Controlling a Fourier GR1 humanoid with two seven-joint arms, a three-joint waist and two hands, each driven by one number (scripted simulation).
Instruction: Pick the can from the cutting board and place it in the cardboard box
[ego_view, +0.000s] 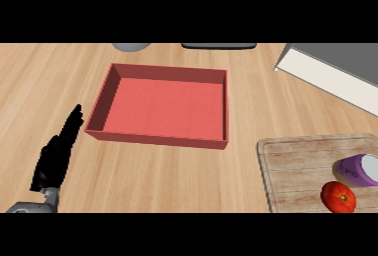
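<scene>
**Can still on the board, box waiting open**

At the lower left, the left hand (57, 150) is held edge-on with fingers straight and pressed together, resting and holding nothing. Just beside it, the red box (101, 97) is set open-topped, its floor bare, so room is left for a drop from above. Bare counter lies between box and cutting board (295, 170). On the board's right edge, the purple can (358, 170) is seen lying beside a tomato (339, 196). The right hand is not seen.
</scene>
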